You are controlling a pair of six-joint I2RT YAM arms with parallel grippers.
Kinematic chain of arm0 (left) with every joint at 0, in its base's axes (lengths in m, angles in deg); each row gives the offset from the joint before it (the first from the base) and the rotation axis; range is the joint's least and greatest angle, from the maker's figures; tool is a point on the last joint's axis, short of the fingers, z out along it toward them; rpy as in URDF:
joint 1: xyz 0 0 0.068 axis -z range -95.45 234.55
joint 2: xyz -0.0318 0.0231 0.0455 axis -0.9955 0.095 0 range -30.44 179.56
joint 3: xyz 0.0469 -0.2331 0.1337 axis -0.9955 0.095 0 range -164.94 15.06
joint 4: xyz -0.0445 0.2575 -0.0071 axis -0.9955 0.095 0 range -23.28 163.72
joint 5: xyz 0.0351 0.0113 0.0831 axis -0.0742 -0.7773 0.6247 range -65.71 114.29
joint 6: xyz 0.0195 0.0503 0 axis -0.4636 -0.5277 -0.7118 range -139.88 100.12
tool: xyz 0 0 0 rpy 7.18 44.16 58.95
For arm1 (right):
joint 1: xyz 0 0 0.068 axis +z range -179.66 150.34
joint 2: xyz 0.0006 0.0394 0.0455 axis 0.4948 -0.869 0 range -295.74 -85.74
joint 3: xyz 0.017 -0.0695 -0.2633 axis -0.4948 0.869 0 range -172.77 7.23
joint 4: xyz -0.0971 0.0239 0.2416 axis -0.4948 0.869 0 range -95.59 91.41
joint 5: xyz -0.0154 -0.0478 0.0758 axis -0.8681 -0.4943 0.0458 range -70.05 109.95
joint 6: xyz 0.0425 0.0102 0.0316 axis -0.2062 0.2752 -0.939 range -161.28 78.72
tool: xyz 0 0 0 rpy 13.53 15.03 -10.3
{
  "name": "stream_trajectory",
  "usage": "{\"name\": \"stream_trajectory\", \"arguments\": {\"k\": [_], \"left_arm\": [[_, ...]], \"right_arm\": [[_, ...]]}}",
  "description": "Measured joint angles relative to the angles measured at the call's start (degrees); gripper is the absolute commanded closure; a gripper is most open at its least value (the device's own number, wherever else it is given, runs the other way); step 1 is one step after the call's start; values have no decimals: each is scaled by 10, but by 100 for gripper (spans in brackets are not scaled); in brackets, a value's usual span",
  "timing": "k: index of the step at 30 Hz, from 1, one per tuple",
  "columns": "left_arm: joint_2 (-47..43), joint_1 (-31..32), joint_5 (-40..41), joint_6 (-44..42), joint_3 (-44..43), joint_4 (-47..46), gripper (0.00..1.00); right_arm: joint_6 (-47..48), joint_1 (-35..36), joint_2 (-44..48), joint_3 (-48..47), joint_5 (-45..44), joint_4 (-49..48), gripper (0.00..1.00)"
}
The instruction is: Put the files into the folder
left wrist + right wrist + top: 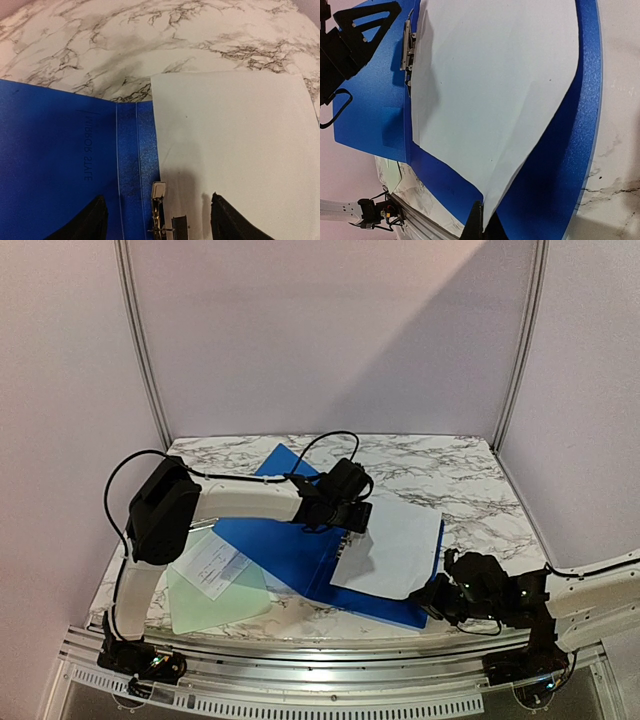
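Reading faint lettering on the folder (262,543) inside cover, roughly "MIRROR STYLE", sideways in the left wrist view. Not making out the printed lines on the small slip (213,565).

Seeing the folder lying open on the marble table (450,475), with the large sheet (390,545) lying on its right half, one edge beside the metal clip (159,222).

Finding the left gripper (157,200) hovering above the clip, fingers spread wide, holding nothing.

Finding the right gripper (484,221) pinching the large sheet's near corner, jaws apparently closed on it.

Counting one folder, one clip, two white papers and one pale green sheet (228,608), this last lying under the slip, left of the folder.
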Motion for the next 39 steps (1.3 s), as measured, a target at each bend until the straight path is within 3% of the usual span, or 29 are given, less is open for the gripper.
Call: {"name": "stream_trajectory", "arguments": {"k": [7,16,30,35,39], "left_arm": [[-1,0,0,0,6,0,29],[-4,0,0,0,15,-4,30],[-6,0,0,0,16,-8,30],[-6,0,0,0,16,-8,30],[-6,0,0,0,16,-9,30]], "right_arm": [[7,5,-12,-17,0,-1,99],[22,7,-11,-19,2,0,83],[40,25,2,-50,-3,70,36],[48,44,11,-70,-4,122,26],[76,63,12,-104,5,171,25]]}}
